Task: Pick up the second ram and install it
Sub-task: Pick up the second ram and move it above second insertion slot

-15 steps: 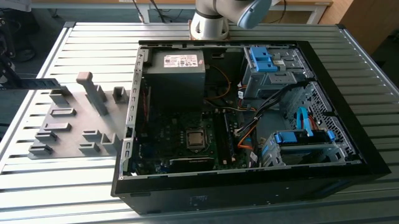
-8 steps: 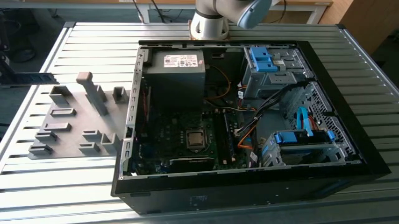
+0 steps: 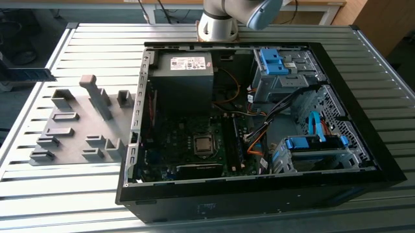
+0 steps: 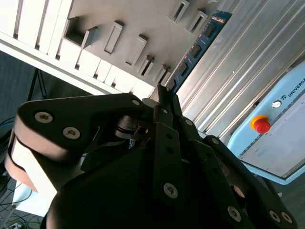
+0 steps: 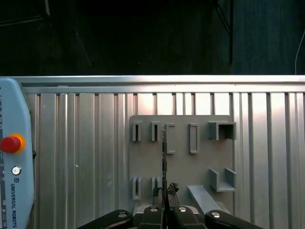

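The gripper is clenched on the ram. Its dark fingers pinch one end of the board, and the rest sticks out past them, with the black chips in a row along it. The pick-up looks done.

The ram hangs in the air above the grey plate, clear of it and touching none of the upright blocks that stand on the plate. In the first wrist view the ram is seen edge-on, a thin dark line over the middle of the plate.

The open case stands just beside the plate, on the exterior view's right of it, and both sit on the slatted table. The board inside the case lies bare to the room. I cannot tell from here whether its memory slots are free or filled.

A pendant with a red button lies on the table, apart from the plate.

I judge the job roughly half done. The ram is lifted and held, but it is over the plate and not at the case, so it is not yet seated in a slot.
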Motion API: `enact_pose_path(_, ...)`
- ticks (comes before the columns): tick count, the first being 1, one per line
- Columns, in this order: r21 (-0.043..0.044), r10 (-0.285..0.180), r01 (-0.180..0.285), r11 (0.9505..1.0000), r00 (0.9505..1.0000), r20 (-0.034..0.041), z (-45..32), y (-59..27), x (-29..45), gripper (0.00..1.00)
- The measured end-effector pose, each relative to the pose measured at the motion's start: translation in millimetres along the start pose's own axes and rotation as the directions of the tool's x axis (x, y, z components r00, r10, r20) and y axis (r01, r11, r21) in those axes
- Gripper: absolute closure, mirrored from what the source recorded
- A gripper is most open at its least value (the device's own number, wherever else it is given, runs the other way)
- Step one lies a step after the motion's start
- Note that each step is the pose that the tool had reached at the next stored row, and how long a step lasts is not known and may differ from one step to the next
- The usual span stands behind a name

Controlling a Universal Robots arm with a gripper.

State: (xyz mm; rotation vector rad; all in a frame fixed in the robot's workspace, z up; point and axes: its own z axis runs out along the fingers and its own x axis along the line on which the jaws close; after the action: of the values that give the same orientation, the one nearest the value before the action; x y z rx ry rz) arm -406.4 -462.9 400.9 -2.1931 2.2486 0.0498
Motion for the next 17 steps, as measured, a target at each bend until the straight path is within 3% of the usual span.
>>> enact_pose_path(7,0.0001,0.000,0.000,1.0000,1.0000,0.0001,-13.4,0.3,-0.3,0.86)
enact_pose_path(17,0.0001,0.000,0.000,1.0000,1.0000,0.0001,-13.9,-1.9,-0.3,0.86)
